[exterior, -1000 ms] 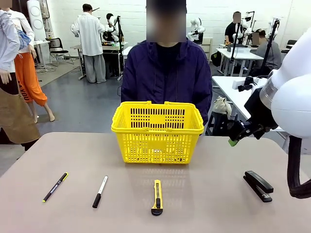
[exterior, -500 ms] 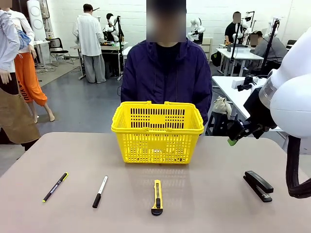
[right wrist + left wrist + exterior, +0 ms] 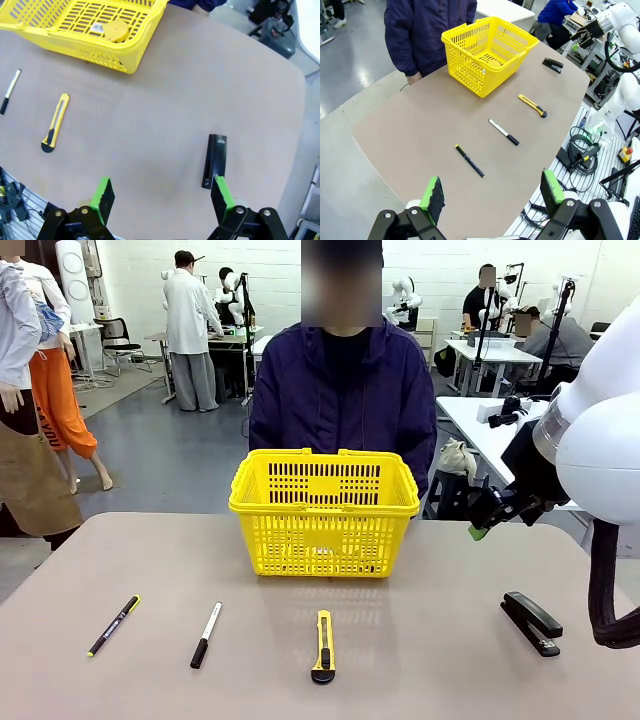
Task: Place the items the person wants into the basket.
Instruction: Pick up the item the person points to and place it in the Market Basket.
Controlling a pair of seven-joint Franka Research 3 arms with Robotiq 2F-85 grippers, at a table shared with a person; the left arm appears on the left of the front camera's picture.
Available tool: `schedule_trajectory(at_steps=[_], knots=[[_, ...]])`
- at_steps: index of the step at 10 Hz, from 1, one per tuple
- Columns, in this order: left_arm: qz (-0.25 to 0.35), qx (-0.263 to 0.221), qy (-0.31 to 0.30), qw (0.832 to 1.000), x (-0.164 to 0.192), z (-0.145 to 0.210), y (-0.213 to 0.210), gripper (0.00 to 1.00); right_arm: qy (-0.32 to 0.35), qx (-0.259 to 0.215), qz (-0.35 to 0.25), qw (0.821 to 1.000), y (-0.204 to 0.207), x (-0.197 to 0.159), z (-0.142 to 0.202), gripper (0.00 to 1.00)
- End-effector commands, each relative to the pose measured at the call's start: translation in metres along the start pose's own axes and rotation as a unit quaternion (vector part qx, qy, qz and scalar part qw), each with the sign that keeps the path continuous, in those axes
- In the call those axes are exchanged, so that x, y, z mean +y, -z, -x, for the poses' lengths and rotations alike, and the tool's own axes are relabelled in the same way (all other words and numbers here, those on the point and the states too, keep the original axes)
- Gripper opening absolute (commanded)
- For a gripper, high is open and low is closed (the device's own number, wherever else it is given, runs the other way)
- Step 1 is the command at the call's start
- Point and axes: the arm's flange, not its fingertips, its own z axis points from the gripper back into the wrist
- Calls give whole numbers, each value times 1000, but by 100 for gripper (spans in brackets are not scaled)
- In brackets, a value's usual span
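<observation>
Basket [image 3: 323, 540]: yellow, set on the surface [image 3: 440, 580] before the person [image 3: 340, 390].
Tape measure [image 3: 116, 30]: seen inside the basket.
Utility knife [image 3: 323, 646]: laid mid-surface.
Stapler [image 3: 531, 622]: laid at the right.
Left claw [image 3: 492, 189]: spread wide, empty.
Right claw [image 3: 162, 192]: spread wide, empty.

Right gripper [image 3: 481, 528], off to the right of the basket [image 3: 300, 508], stayed still. White-coated person [image 3: 190, 325] far behind the basket turned slightly, arms drawn in.
</observation>
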Motion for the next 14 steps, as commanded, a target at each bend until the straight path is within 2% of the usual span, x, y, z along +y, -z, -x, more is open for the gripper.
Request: schedule_trajectory(at_steps=[1,4,5,6,7,8,9,10,12,13,14], knots=[[2,-6,9,1000,0,-1,-2,100,-1,3,0,1000,0,-1,1,100],[2,-6,9,1000,0,-1,-2,100,0,0,0,1000,0,0,0,100],[2,-6,9,1000,0,-1,-2,100,-51,-5,-19,999,-16,4,34,100],[2,-6,9,1000,0,-1,-2,100,-66,-40,-59,995,-50,-11,48,100],[2,-6,9,1000,0,-1,-2,100,-44,-99,-83,991,-88,-41,53,100],[2,-6,9,1000,0,-1,-2,100,-49,-122,-128,983,-114,-66,59,100],[2,-6,9,1000,0,-1,-2,100,-65,-122,-169,976,-131,-94,69,100],[2,-6,9,1000,0,-1,-2,100,-85,-105,-225,965,-143,-127,85,100],[2,-6,9,1000,0,-1,-2,100,-105,-94,-264,954,-150,-196,121,100],[2,-6,9,1000,0,-1,-2,100,-107,-115,-268,950,-148,-221,134,100],[2,-6,9,1000,0,-1,-2,100,-81,-161,-271,945,-147,-247,142,100]])
